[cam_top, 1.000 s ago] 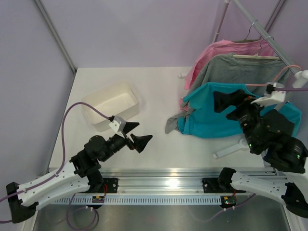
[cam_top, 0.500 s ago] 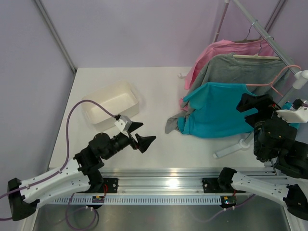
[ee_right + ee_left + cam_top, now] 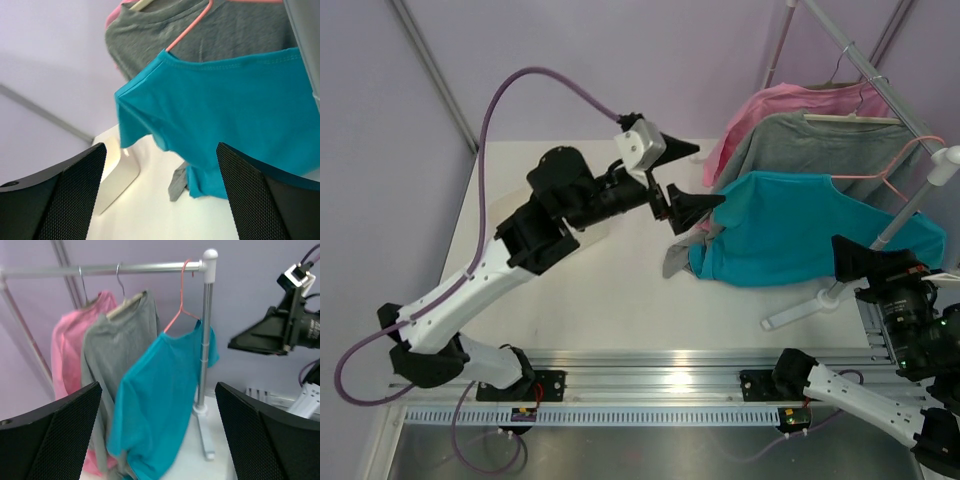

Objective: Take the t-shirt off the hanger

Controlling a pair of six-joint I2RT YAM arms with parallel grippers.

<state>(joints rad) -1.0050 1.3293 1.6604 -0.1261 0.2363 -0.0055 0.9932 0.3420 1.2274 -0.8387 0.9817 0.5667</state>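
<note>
The white surface (image 3: 620, 290) sits in a corner of pale lilac walls, with a metal track (image 3: 650, 385) running along its near edge where the two arms are bolted. On the right stands a clothes rail (image 3: 125, 268), a silver bar held up by a post (image 3: 205, 355) with a white cap, its white foot (image 3: 800, 310) lying flat on the surface. Three garments hang on the bar: a pink shirt (image 3: 760, 105) farthest back, a grey shirt (image 3: 800, 135) on a pale wooden hanger (image 3: 850, 118), and at the post end the t-shirt (image 3: 790, 235), teal and plain, draped on the hanger (image 3: 865, 177), a thin pink wire one hooked over the bar just beside the cap. The t-shirt hangs low and slanted, one sleeve pushed out to the left; whether its hem touches the surface I cannot tell. The grey shirt's tail trails down beside it. The left gripper (image 3: 708, 177) is raised high over the middle of the surface, its fingers spread wide and holding nothing, their tips just beside the teal sleeve but not touching it. The right gripper (image 3: 159, 147) sits low at the right, near the post, looking up at the t-shirt; its fingers are also spread wide and hold nothing. A white tub (image 3: 120, 175) rests on the left part of the surface, largely hidden behind the left arm from above.
</note>
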